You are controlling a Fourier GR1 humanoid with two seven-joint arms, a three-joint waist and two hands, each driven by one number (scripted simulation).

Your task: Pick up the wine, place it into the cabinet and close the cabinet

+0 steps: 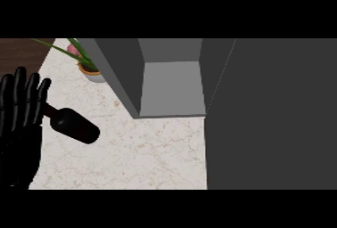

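Observation:
A dark wine bottle [74,125] lies on its side on the pale marble counter [145,156], its neck pointing up-left behind my left hand. My left hand [20,116] stands at the left edge with its fingers straight and pointing up, open, just left of the bottle and partly covering its neck. The grey cabinet [171,89] stands open at the upper middle, showing a bare inner shelf. Its open door [276,116] is a large dark grey panel filling the right side. My right hand does not show.
A potted plant [89,67] with long green leaves and a pink flower stands at the back left, beside the cabinet's left wall. A dark wood surface [23,51] shows in the top-left corner beyond the counter's edge.

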